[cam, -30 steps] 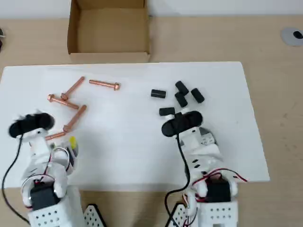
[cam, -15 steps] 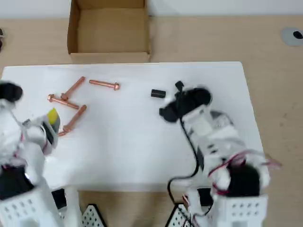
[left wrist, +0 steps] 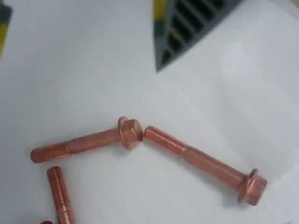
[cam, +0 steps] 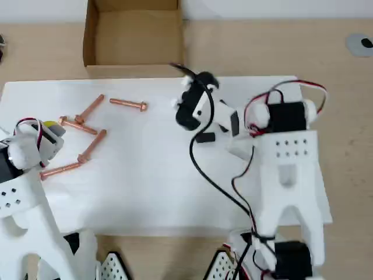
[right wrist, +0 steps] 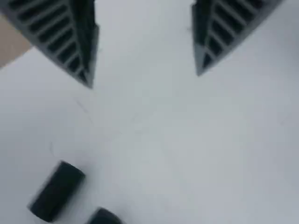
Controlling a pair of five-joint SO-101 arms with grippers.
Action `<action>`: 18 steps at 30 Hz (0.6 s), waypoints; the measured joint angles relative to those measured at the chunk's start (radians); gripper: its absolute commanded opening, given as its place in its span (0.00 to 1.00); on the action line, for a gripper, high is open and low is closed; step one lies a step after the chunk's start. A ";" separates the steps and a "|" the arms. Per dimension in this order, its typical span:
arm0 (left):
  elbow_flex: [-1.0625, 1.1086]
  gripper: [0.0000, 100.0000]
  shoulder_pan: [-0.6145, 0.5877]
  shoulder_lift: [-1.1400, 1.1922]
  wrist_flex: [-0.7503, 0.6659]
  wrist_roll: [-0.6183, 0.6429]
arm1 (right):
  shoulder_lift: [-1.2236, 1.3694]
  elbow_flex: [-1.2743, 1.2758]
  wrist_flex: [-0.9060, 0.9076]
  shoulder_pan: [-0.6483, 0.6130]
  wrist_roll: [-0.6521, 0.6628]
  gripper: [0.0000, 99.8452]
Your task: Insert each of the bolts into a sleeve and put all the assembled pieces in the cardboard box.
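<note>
Several copper bolts lie on the left of the white mat (cam: 151,186), among them one (cam: 128,104) lying alone and one (cam: 92,146) lower down. My left gripper (cam: 50,132) hovers open over that cluster. Its wrist view shows two bolts (left wrist: 86,142) (left wrist: 201,163) nearly end to end below the open gripper (left wrist: 77,51), untouched. Black sleeves (cam: 205,137) lie mid-mat, partly hidden by the right arm. My right gripper (cam: 190,108) is above them, open and empty (right wrist: 144,78), with one sleeve (right wrist: 56,190) lying apart from its fingertips.
The cardboard box (cam: 88,41) stands open and empty beyond the mat's far edge, on the wooden table. The right arm's cables (cam: 215,186) trail across the mat. A grey disc (cam: 360,44) sits at the table's far right.
Both arms have unfolded from their tucked poses near the front edge. The right gripper swung forward and left over the sleeves. The left gripper moved up to the bolts.
</note>
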 measured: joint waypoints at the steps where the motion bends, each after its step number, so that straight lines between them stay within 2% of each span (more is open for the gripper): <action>1: 0.000 0.24 0.000 0.000 0.000 0.017 | 0.018 0.000 0.000 -0.005 0.029 0.18; 4: 0.029 0.24 0.000 0.000 -0.006 0.037 | 0.086 -0.002 0.003 -0.025 0.112 0.18; 9: 0.153 0.24 0.000 0.000 -0.094 0.037 | 0.219 -0.002 0.012 -0.104 0.222 0.18; 14: 0.313 0.24 0.000 0.000 -0.204 0.012 | 0.394 -0.002 0.012 -0.196 0.269 0.18; 18: 0.374 0.24 0.000 0.002 -0.256 -0.005 | 0.532 -0.057 0.003 -0.215 0.275 0.18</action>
